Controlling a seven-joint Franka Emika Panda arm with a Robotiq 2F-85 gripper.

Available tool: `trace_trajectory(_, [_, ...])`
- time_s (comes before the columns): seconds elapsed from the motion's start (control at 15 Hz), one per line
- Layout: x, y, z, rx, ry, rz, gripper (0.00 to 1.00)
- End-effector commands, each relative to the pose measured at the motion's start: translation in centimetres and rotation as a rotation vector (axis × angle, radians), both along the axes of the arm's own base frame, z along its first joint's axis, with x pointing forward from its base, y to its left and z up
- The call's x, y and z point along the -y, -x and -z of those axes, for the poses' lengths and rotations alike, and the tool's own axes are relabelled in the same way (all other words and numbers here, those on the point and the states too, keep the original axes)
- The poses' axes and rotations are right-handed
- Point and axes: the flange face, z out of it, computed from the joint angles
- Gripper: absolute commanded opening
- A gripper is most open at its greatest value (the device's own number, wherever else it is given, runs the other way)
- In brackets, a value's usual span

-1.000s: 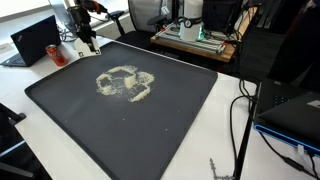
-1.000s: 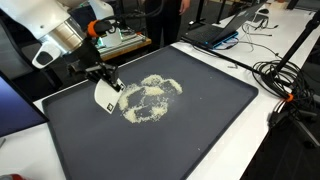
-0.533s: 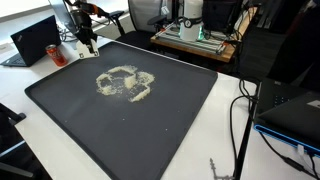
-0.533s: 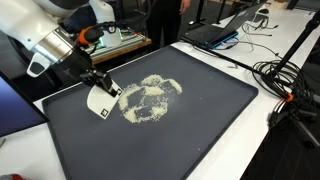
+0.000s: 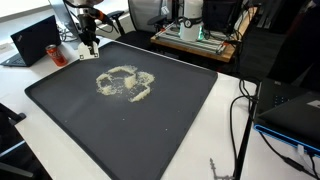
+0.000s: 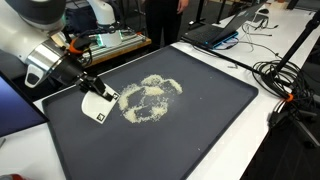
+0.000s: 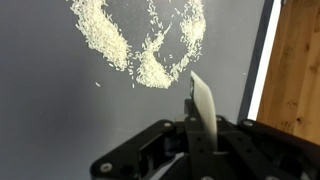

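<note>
While the arm hangs over a corner region of the black mat [image 6: 190, 135], the gripper [image 6: 90, 88] is pressed together on a thin white card [image 6: 98, 106], pinching it by its upper edge. The wrist view confirms the hold: the card [image 7: 204, 100] runs out from between the dark jaws as a narrow, edge-on blade, with its free end toward the mat. Gripping the card at the top leaves its lower edge clear of the jaws, so only that edge faces the surface. Whether this edge touches the mat or hovers just above it cannot be told from any view. The card sits just beside the scattered grains [image 6: 150, 97], on the side toward the arm, and is apart from them. The grains, pale and rice-like, lie in a rough ring with a few strays around it, near the middle of the mat in both exterior views [image 5: 124, 83]. The dark surface makes the pale grains easy to read, and a pale strip of table marks where the mat ends beside a wooden surface [image 7: 295, 70]. A laptop [image 5: 35, 40] stands beyond the corner nearest the gripper, well apart from the grains, and cables [image 6: 290, 85] trail off the opposite side.
</note>
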Motion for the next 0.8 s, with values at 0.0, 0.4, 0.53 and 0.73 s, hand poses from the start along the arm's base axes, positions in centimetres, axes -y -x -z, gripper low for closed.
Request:
trace_trajectory(0.0, [-0.2, 2.0, 0.0, 0.145, 0.017, -0.107, 0.01])
trace_trajectory(0.4, [-1.2, 3.6, 1.6, 0.251, 0.052, -0.254, 0.01])
trace_trajectory(0.53, [-1.5, 4.1, 2.1, 0.273, 0.047, -0.295, 0.01])
trace_trajectory(0.73, [-1.9, 4.9, 2.9, 0.294, 0.027, -0.334, 0.01])
